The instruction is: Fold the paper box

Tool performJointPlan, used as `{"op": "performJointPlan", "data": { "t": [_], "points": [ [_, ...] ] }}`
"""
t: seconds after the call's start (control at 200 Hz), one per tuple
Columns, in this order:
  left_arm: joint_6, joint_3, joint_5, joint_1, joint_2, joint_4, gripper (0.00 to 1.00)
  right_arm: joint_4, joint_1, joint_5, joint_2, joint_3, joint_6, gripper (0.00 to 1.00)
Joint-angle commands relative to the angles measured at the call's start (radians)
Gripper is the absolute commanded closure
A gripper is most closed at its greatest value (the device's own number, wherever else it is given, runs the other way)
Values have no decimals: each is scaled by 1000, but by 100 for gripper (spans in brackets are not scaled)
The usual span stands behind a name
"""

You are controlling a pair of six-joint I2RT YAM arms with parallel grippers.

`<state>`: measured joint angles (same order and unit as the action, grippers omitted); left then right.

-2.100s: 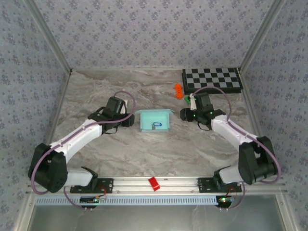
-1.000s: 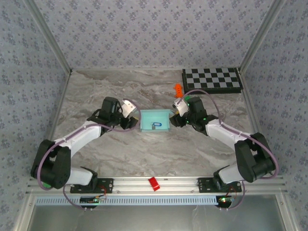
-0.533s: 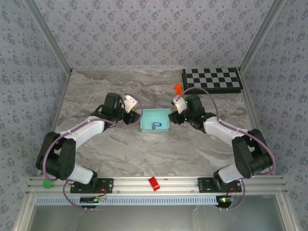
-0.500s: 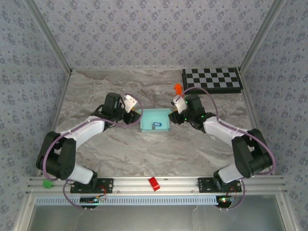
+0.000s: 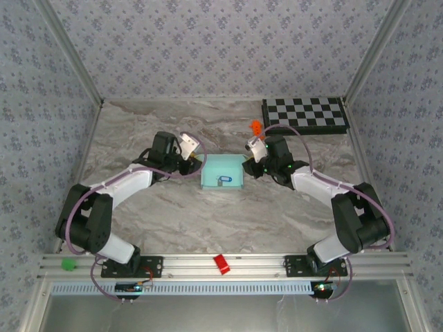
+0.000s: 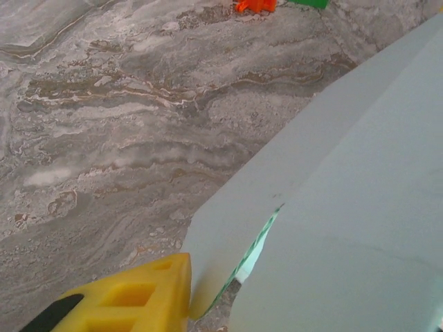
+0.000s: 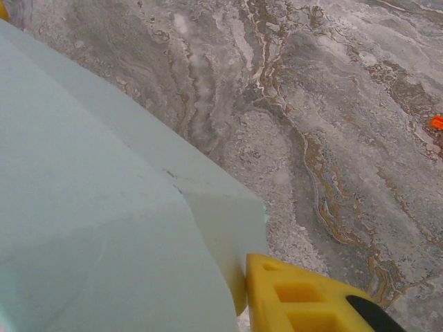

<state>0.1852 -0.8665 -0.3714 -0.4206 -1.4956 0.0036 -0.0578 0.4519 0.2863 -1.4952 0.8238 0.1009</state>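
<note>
Now the paper box [image 5: 222, 171] is pressed between the newly advanced left gripper [image 5: 193, 164] and right gripper [image 5: 248, 166], its walls seemingly pushed upright; gripper openings cannot be told.

- A grey marbled surface [image 5: 173, 214] is seen.
- A paper box [image 5: 223, 171] is set mid-surface.
- A checkered board [image 5: 304, 115] is laid far right.
- An orange piece [image 5: 255, 127] is placed near the board.
</note>
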Motion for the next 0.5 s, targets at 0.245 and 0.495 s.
{"op": "performJointPlan", "data": {
  "t": [0.245, 0.495],
  "points": [
    [-59, -36, -56, -1, -6, 13, 75, -18, 15, -8, -11, 32, -68, 80],
    [-115, -32, -22, -20, 4, 19, 79, -41, 45, -95, -6, 29, -115, 80]
  ]
}}
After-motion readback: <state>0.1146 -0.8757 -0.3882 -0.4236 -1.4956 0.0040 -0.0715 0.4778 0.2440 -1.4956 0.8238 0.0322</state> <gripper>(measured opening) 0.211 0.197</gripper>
